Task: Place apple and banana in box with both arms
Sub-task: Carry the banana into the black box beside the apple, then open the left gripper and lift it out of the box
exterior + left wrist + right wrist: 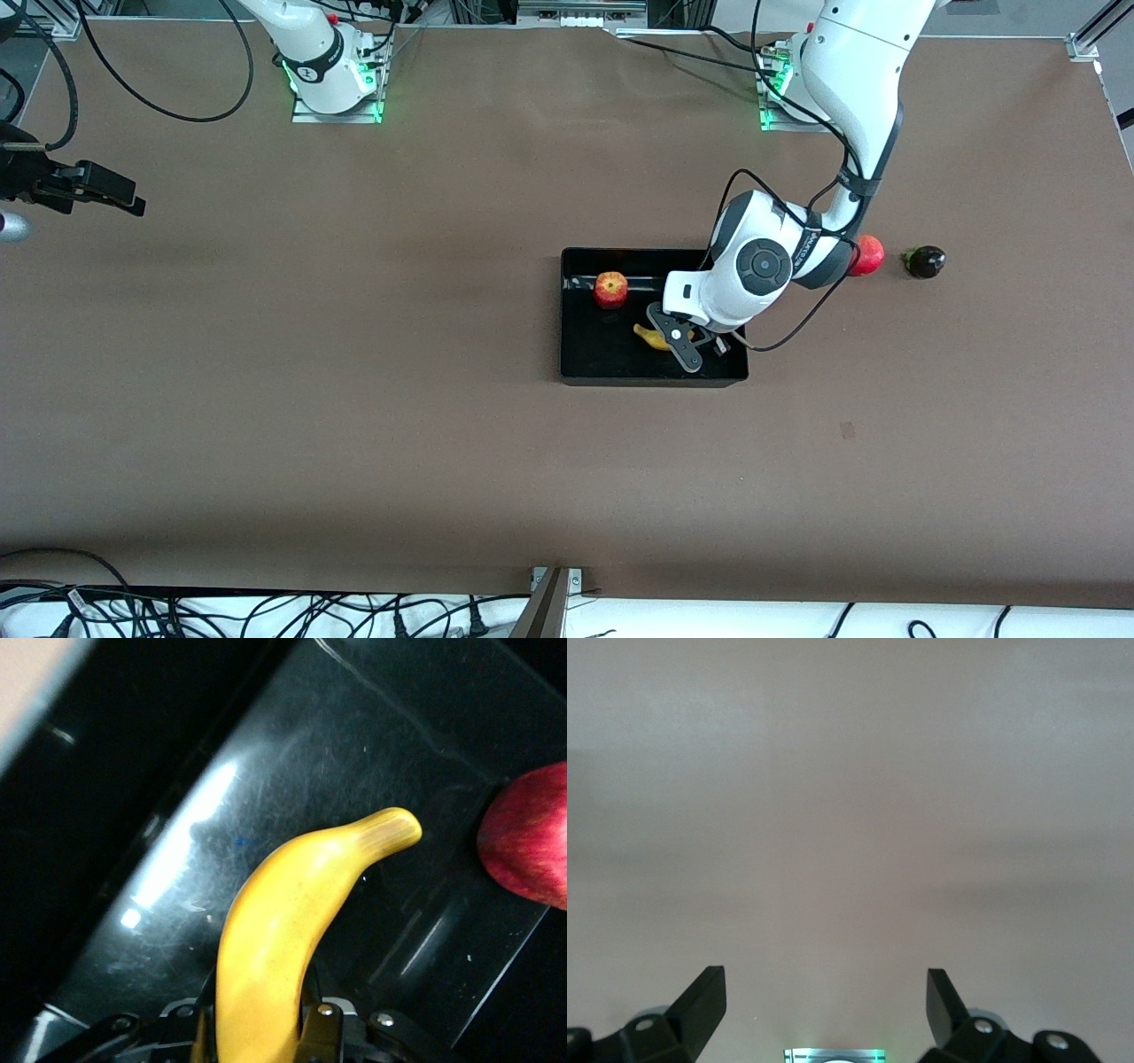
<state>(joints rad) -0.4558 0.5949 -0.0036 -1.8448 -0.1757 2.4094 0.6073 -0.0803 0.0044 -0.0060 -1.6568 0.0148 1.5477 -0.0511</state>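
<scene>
**Banana held over the box**

The brown table (354, 399) lay under both my arms, with the black box (580, 368) as its one big landmark. My left gripper (678, 341) hung over the box, fingers pinched on the banana (283, 939). The apple (610, 289) sat inside the box, near the wall toward my bases. My right gripper (824, 1001) waited over bare table, well apart from the box, fingers spread. I could read no writing.
</scene>
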